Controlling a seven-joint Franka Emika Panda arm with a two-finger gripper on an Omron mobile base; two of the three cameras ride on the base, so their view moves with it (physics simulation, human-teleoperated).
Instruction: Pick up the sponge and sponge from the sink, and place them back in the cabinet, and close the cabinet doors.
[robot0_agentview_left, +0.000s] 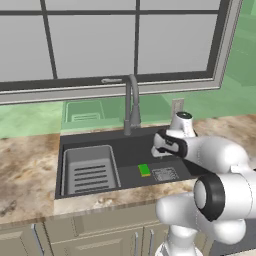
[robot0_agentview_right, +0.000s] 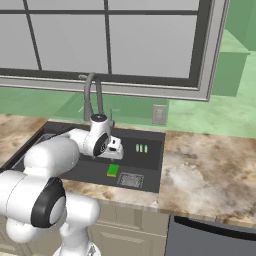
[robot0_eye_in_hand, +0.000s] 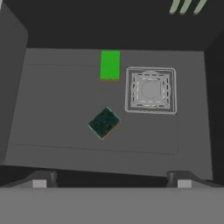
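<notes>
Well, jaws: spread wide and holding nothing; my gripper (robot0_eye_in_hand: 112, 183) hangs above the floor of the sink (robot0_agentview_left: 90, 137), the two finger tips (robot0_eye_in_hand: 39, 180) standing far apart at the bottom of the hand view.
Dark sponge (robot0_eye_in_hand: 104, 123): flat on the basin floor, turned on a diagonal, roughly under the middle of my jaws and a little toward 11 o'clock in the hand view.
Bright green sponge (robot0_eye_in_hand: 110, 64): also flat on the floor, at 12 o'clock from the dark one, well apart from it and lying square to the basin.
Drain (robot0_eye_in_hand: 151, 89): square grate at 2 o'clock from the dark sponge, just beside the bright green sponge at its 4 o'clock.
Rack insert (robot0_agentview_left: 90, 170): grey slotted tray at the left end of the sink in the left base view, at 9 o'clock from the bright green sponge.
Faucet (robot0_agentview_left: 131, 102): gooseneck rising behind the basin, near my wrist.
Step in hand, as I judge it: lining up to descend on the dark sponge.
Risk one: the sponge sits askew to my fingers, so closing without turning the wrist could pinch a corner and spin it away.
Risk two: it is thin, so stopping high would close on air, and going too low would jam my tips into the floor.
Risk three: lifting out carelessly could knock my wrist against the faucet.
</notes>
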